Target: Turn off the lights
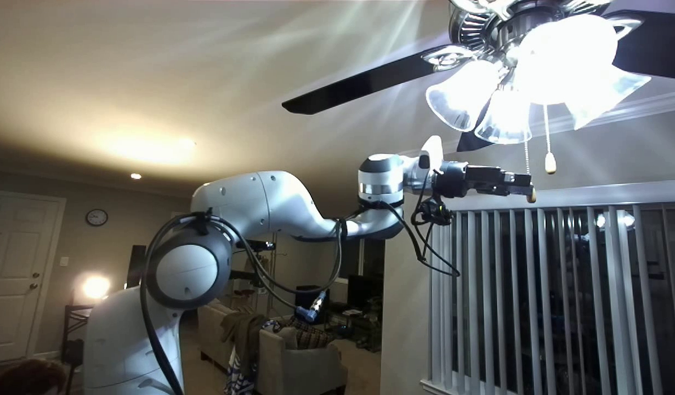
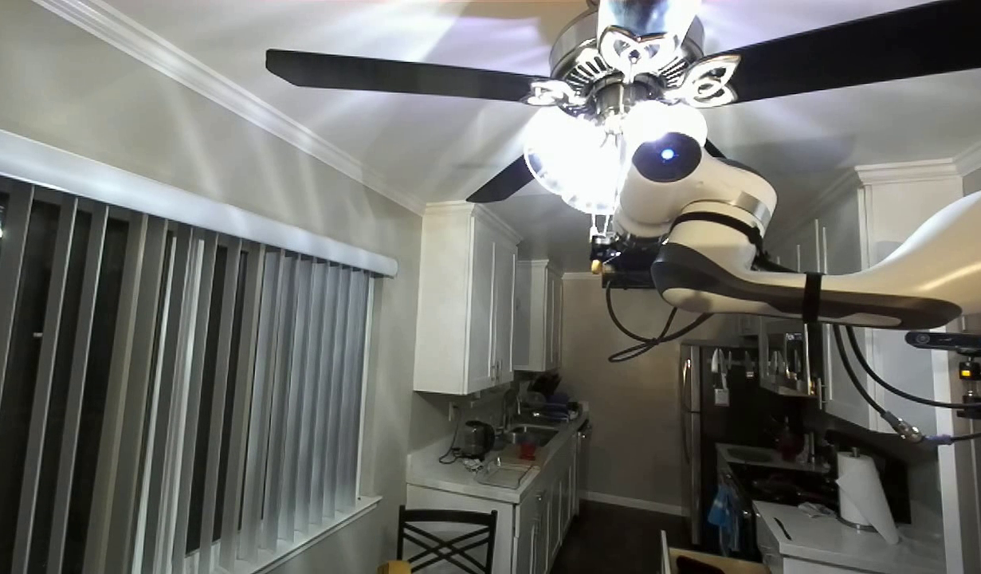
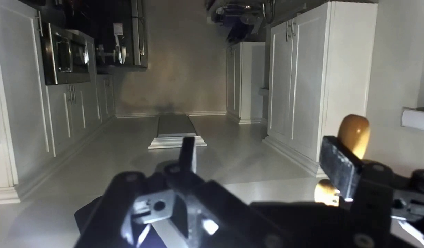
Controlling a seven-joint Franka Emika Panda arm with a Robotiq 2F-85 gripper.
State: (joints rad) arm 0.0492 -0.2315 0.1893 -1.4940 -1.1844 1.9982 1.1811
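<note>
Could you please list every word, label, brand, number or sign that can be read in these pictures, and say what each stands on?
None can be read.
Wall clock: markings too small to read.
Pale label against the refrigerator: too blurred to read.

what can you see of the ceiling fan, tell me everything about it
The ceiling fan has several dark blades on shiny, leaf-shaped metal brackets around a ribbed, silvery housing; its top is cut off in both exterior views. Below hang bell-shaped shades that look like glass, glowing so brightly that glare hides detail, so its lights are on. Two pull chains end in wood-coloured knobs. In the wrist view, both knobs show partly behind a finger of the open gripper; whether they touch it, I cannot tell.
</note>
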